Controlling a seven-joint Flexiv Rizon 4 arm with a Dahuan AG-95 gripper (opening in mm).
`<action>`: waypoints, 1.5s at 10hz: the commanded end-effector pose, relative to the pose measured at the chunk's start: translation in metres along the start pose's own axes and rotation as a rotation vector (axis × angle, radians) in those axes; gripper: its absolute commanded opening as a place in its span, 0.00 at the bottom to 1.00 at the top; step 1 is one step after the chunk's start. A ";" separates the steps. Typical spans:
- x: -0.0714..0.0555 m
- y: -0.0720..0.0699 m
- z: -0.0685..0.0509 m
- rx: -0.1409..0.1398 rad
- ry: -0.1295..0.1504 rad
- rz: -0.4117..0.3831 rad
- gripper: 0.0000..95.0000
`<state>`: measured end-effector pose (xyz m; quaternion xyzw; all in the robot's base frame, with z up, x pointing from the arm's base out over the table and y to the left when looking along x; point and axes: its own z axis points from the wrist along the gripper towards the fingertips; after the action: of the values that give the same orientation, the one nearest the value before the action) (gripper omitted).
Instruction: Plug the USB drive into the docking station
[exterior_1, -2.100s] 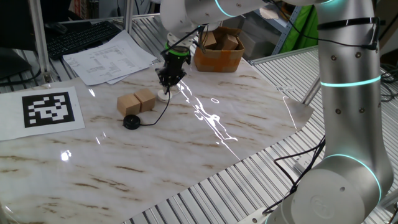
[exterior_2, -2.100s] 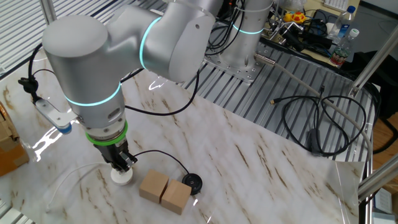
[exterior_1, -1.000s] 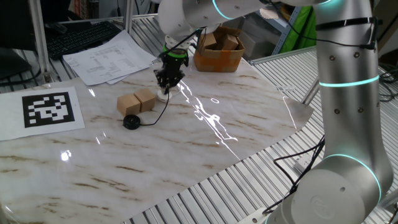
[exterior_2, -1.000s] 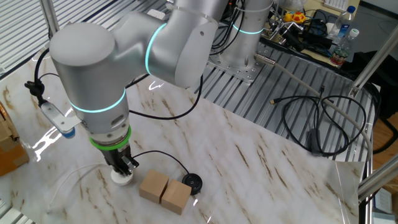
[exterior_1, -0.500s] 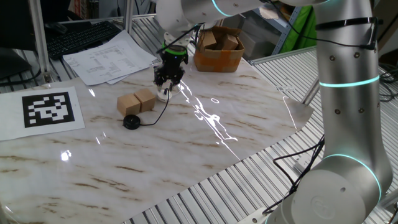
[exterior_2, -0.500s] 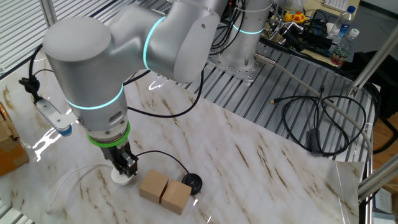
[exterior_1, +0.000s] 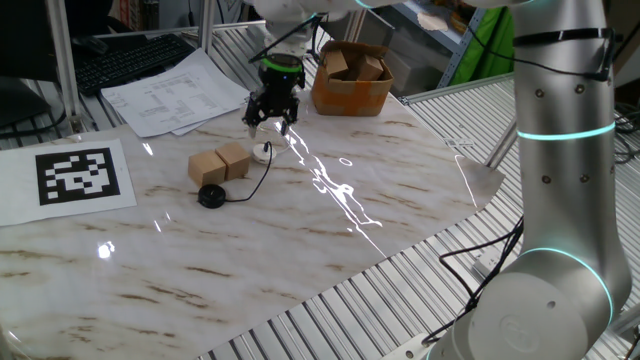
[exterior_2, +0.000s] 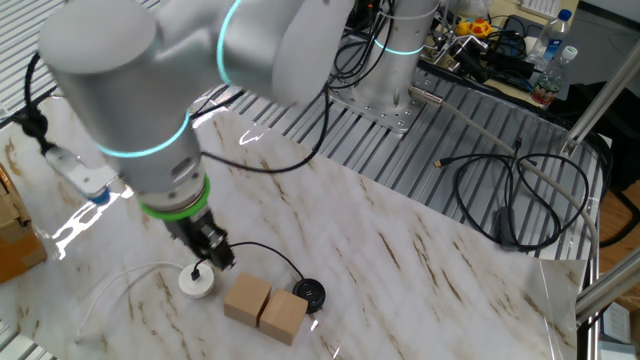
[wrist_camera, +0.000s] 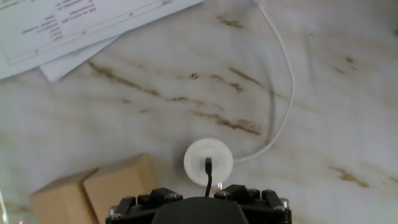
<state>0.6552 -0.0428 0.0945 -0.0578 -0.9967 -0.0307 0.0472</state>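
The USB drive (wrist_camera: 208, 165) is standing upright in the middle of the docking station (wrist_camera: 208, 162), its thin cable (exterior_2: 268, 251) trailing off to the black puck (exterior_2: 309, 294). The tool (exterior_2: 212, 250) is hovering just above, fingers apart and gripping nothing. The plug looks tiny, light and easily bent, best pinched at its body. 2 wooden cubes (exterior_2: 265, 305) are crowding the disc's near left side in the hand view, while the surface (exterior_1: 330, 240) to the right is looking open.

So the docking station (wrist_camera: 208, 163) sits flat on the worktop (exterior_1: 300, 230), with the USB drive (wrist_camera: 208, 166) standing in its middle. Two wooden cubes (wrist_camera: 93, 193) sit just beside it, the puck (exterior_2: 309, 294) past them, papers (wrist_camera: 81, 28) well apart.
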 end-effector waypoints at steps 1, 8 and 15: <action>0.027 0.003 -0.020 0.001 0.014 -0.022 0.00; 0.113 0.019 -0.032 0.027 0.006 -0.130 0.00; 0.121 0.029 -0.037 0.045 0.001 -0.128 0.00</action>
<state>0.5421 -0.0024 0.1447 0.0067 -0.9988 -0.0120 0.0468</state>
